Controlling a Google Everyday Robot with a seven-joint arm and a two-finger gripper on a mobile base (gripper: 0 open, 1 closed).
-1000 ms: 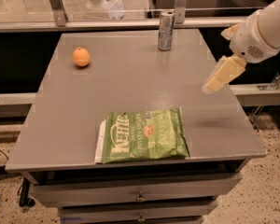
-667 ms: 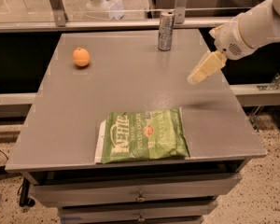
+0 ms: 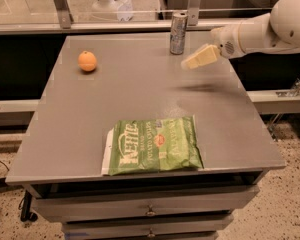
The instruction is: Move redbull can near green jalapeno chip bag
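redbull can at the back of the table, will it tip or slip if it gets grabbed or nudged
The redbull can stands upright, tall and slim, so a push high up would probably tip it, and it could then roll on the flat table. Its smooth metal wall looks slippery but likely stiff. The gripper hovers close beside it.

Your white arm (image 3: pixel 260 30) showed in the 2 o'clock part of the view, cut off by the right edge. Its big rounded joint (image 3: pixel 293 13) sat highest, close to the corner, and from there the forearm ran toward 8 o'clock, sloping gently down. The wrist (image 3: pixel 229 40) narrowed to a short collar with a dark round spot on its side. Beyond it your cream-coloured gripper (image 3: pixel 189 63) pointed on toward 8 o'clock, its tip the lowest part of the arm, slanted rather than hanging straight down.
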